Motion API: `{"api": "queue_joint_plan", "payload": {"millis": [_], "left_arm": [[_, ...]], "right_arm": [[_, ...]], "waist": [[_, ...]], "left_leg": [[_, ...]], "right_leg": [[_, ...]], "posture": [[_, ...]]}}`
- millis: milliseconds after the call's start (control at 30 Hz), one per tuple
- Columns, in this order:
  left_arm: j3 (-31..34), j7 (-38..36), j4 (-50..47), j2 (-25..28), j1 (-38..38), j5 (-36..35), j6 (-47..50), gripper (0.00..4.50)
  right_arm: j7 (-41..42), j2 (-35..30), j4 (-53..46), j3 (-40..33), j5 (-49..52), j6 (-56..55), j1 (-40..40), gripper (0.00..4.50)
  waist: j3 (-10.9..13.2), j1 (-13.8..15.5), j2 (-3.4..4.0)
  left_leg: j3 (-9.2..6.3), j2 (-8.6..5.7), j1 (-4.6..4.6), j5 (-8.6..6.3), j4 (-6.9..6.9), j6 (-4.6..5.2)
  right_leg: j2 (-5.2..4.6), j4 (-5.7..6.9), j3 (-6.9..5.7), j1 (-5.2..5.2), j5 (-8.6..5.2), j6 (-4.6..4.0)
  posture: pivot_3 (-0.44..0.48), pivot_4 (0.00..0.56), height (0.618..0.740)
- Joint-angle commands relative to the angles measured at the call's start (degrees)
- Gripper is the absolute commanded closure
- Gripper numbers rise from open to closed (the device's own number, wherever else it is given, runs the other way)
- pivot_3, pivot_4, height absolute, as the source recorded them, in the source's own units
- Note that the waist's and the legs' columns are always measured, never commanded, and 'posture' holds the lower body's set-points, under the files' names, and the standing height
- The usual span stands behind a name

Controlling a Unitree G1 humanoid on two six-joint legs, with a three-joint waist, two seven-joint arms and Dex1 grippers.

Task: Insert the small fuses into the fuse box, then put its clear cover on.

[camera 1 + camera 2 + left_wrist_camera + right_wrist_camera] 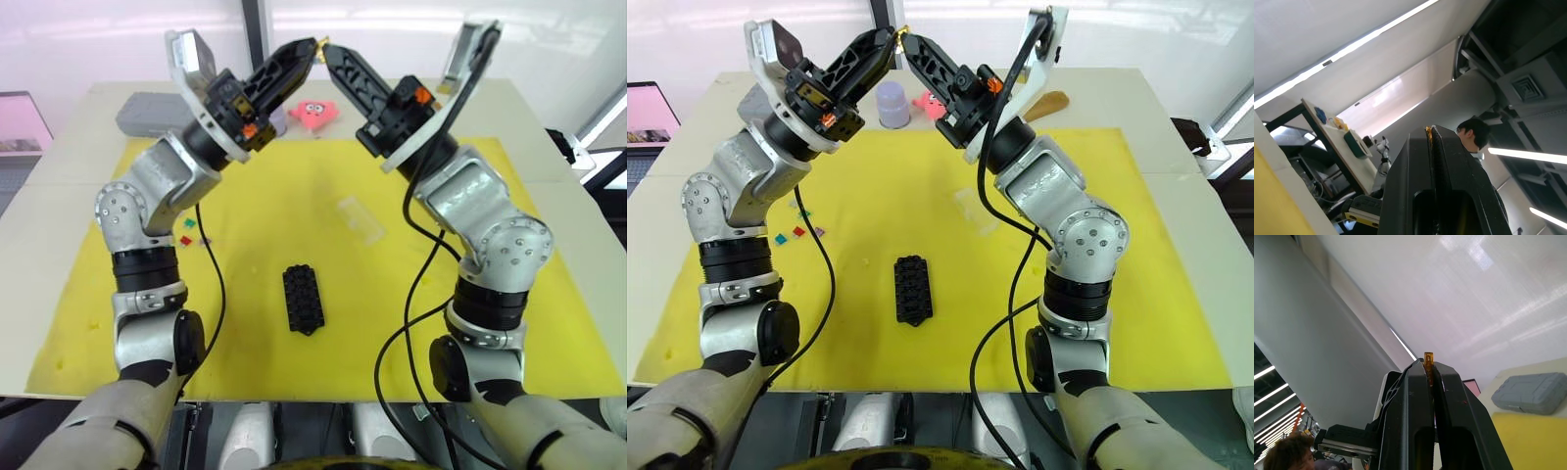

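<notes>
Both arms are raised high over the far side of the table, with the gripper tips almost touching. My right gripper [1428,364] is shut on a small orange fuse [1428,356] that sticks out past its tips. My left gripper [1431,130] is also shut, with a sliver of orange between its fingertips. Seen from the head, the left gripper [313,44] and the right gripper [327,47] meet tip to tip. The black fuse box [304,299] lies on the yellow mat [294,196] near the front middle. The clear cover [361,219] lies right of centre. Several loose fuses [798,233] lie at the mat's left.
A grey case [147,113] sits at the back left of the table. A pink toy [313,113], a pale purple cup [892,103] and a wooden spatula [1046,105] are along the back. A person's head [1476,134] is visible beyond the table.
</notes>
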Motion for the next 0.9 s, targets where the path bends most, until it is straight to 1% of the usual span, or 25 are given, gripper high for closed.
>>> {"api": "queue_joint_plan", "payload": {"millis": [33, 100, 133, 167, 233, 267, 333, 367, 433, 533, 600, 667, 700, 733, 800, 833, 900], "left_arm": [[0.5, -1.0, -1.5, 1.5, 0.6, 0.0, -0.8, 4.18], [1.0, -1.6, -1.9, 3.4, 1.7, -1.9, 0.5, 3.53], [1.0, -2.0, -2.0, 4.3, 2.1, -2.7, 1.1, 3.08], [0.8, -3.9, -2.6, 6.3, 2.8, -1.8, 2.5, 2.48], [0.6, -9.8, -3.5, 12.7, 5.6, 2.1, 6.7, 1.57], [0.6, -14.5, -4.5, 17.1, 7.6, 4.6, 9.6, 0.99], [-1.1, -25.0, -8.7, 24.5, 11.5, 11.0, 12.7, 0.02], [-3.3, -31.6, -12.5, 28.5, 14.0, 16.3, 12.1, 0.02], [-7.2, -42.7, -19.4, 34.5, 18.8, 25.7, 8.3, 0.02], [-12.0, -55.8, -26.6, 41.5, 26.9, 37.6, 0.4, 0.02], [-15.0, -62.2, -30.2, 44.7, 32.8, 46.6, -7.5, 0.02], [-17.4, -67.3, -32.4, 46.0, 37.8, 55.1, -16.7, 0.02], [-19.0, -69.0, -33.3, 46.0, 40.3, 60.9, -23.5, 0.02], [-19.9, -70.2, -33.7, 45.8, 41.9, 64.8, -28.2, 0.02], [-21.1, -72.0, -33.9, 44.7, 44.0, 69.8, -35.0, 0.02], [-21.6, -71.8, -33.8, 43.5, 44.3, 71.1, -36.8, 0.02], [-23.0, -70.6, -33.1, 40.9, 44.1, 73.7, -39.2, 0.02]], "right_arm": [[0.7, -0.4, -2.3, 0.2, 1.6, -0.4, -1.3, 4.49], [0.6, -0.8, -2.9, 0.2, 1.9, -0.2, -1.1, 4.50], [0.5, -0.9, -3.0, 0.2, 2.0, -0.2, -1.0, 4.50], [0.5, -1.3, -3.2, 0.3, 2.2, 0.0, -0.9, 4.50], [1.0, -3.2, -3.6, 0.4, 3.0, 1.2, -0.5, 4.50], [2.2, -5.3, -4.2, 0.6, 3.7, 2.7, -0.1, 4.50], [4.9, -9.4, -5.0, 1.1, 5.4, 5.9, 0.8, 4.50], [6.8, -12.0, -5.3, 1.8, 5.3, 7.8, 1.6, 4.50], [10.8, -16.4, -6.0, 3.6, 3.7, 10.5, 3.0, 4.50], [18.8, -22.4, -8.0, 7.2, 0.7, 14.0, 4.9, 4.50], [25.3, -26.4, -10.6, 10.9, -4.3, 14.1, 6.4, 4.50], [32.4, -30.1, -13.0, 15.3, -11.1, 12.1, 7.6, 4.50], [36.8, -32.6, -14.2, 18.8, -16.3, 9.7, 8.2, 4.50], [40.1, -34.2, -15.0, 21.0, -20.1, 7.9, 8.6, 4.50], [46.5, -37.1, -15.9, 25.8, -28.6, 2.3, 9.5, 4.50], [50.4, -38.7, -15.9, 28.9, -33.8, -1.7, 10.1, 4.50], [55.5, -40.1, -15.4, 32.9, -40.7, -7.0, 10.7, 4.50]], "waist": [[0.0, 0.0, 0.00], [0.0, -0.1, 0.00], [0.0, -0.1, 0.01], [0.0, -0.1, 0.01], [0.0, -0.3, 0.02], [0.0, -0.4, 0.02], [0.0, -0.7, 0.08], [0.1, -0.7, 0.09], [0.1, -0.1, 0.14], [0.1, 0.2, 0.16], [0.1, 0.3, 0.17], [0.1, 0.5, 0.20], [0.1, 0.6, 0.21], [0.1, 0.8, 0.22], [0.2, 1.4, 0.20], [0.2, 1.6, 0.21], [0.2, 2.0, 0.21]], "left_leg": [[0.00, 0.00, 0.00, 0.00, 0.00, 0.00], [0.00, 0.00, 0.00, 0.00, -0.01, 0.00], [0.01, 0.02, 0.00, 0.00, -0.03, 0.00], [0.01, 0.03, 0.00, 0.00, -0.04, 0.00], [0.00, 0.04, 0.00, 0.00, -0.06, 0.00], [0.03, 0.04, 0.00, 0.00, -0.07, 0.00], [0.02, 0.04, 0.01, 0.00, -0.15, 0.00], [0.01, 0.03, 0.02, 0.00, -0.17, 0.00], [-0.04, 0.02, 0.03, 0.00, -0.22, 0.00], [-0.04, 0.02, 0.05, -0.01, -0.20, 0.02], [-0.04, 0.05, 0.04, -0.02, -0.20, 0.04], [-0.03, 0.06, 0.05, -0.06, -0.25, 0.10], [-0.02, 0.08, 0.04, -0.07, -0.25, 0.12], [0.01, 0.09, 0.04, -0.12, -0.26, 0.21], [0.04, 0.09, 0.03, -0.28, -0.24, 0.50], [0.06, 0.10, 0.03, -0.31, -0.21, 0.55], [0.06, 0.08, 0.03, -0.36, -0.15, 0.64]], "right_leg": [[0.00, 0.00, 0.00, 0.00, 0.00, 0.00], [0.00, 0.00, 0.00, 0.00, 0.00, 0.00], [0.02, -0.01, 0.02, -0.02, 0.00, 0.00], [0.03, 0.00, 0.03, -0.03, 0.00, 0.00], [0.06, -0.01, 0.03, -0.05, 0.00, -0.01], [0.07, -0.01, 0.05, -0.06, 0.00, -0.01], [0.12, -0.02, 0.06, -0.08, -0.01, -0.01], [0.12, -0.04, 0.06, -0.08, -0.01, -0.02], [0.13, -0.27, 0.01, 0.06, -0.01, -0.02], [0.10, -0.54, 0.01, 0.23, -0.01, -0.02], [0.09, -0.60, 0.03, 0.24, -0.01, -0.02], [0.09, -0.64, 0.06, 0.25, -0.01, -0.02], [0.10, -0.66, 0.08, 0.23, -0.01, -0.02], [0.10, -0.70, 0.09, 0.24, -0.01, -0.02], [0.11, -0.73, 0.10, 0.24, -0.01, -0.02], [0.10, -0.73, 0.11, 0.24, -0.01, -0.01], [0.06, -0.74, 0.10, 0.30, 0.00, -0.01]], "posture": [[0.000, 0.150, 0.740], [0.000, 0.150, 0.740], [0.000, 0.150, 0.740], [0.000, 0.150, 0.740], [0.000, 0.150, 0.740], [0.000, 0.150, 0.740], [0.000, 0.150, 0.740], [0.000, 0.150, 0.740], [0.000, 0.150, 0.740], [0.000, 0.150, 0.740], [0.000, 0.150, 0.740], [0.000, 0.150, 0.740], [0.000, 0.150, 0.740], [0.000, 0.150, 0.740], [0.000, 0.150, 0.740], [0.000, 0.150, 0.740], [0.000, 0.150, 0.740]]}}
